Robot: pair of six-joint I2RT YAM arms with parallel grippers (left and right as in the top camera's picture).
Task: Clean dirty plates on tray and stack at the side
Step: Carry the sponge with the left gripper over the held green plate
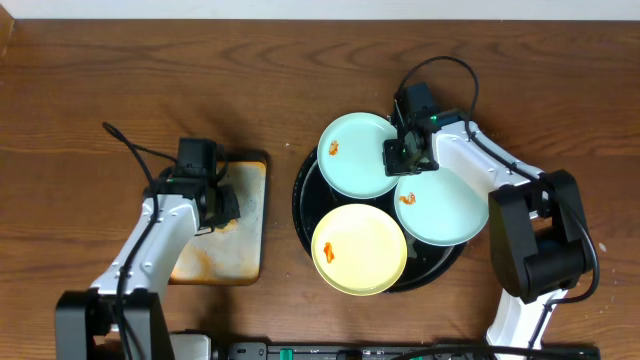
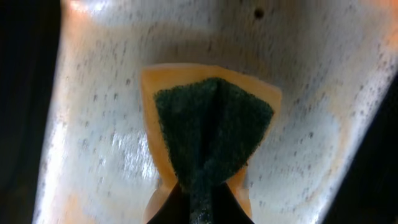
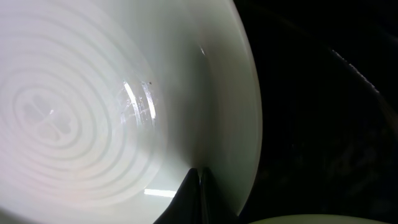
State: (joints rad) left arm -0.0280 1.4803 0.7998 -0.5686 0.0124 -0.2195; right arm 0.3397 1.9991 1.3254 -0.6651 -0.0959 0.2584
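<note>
On the round black tray [image 1: 300,205], the right gripper [image 1: 405,158] holds its shut fingers over the far blue-green plate [image 1: 352,150], inside its rim, probably to steady it, while the left gripper [image 2: 199,202] squeezes the sponge [image 2: 211,127], ready for wiping.

The table [image 1: 120,60] is brown wood with clear grain and a soft sheen. The plates [image 1: 360,250] look smooth and glossy. The plate [image 3: 93,112] seen close in the right wrist view shows fine concentric rings and bright glints; ceramic or plastic cannot be told. The tray [image 1: 305,210] on the right is black and duller. The metal tray [image 1: 240,240] on the left is shiny, dotted with dark specks and stained rust-orange. The sponge [image 2: 211,124] is orange foam faced with rough, dark green scouring fibre.
</note>
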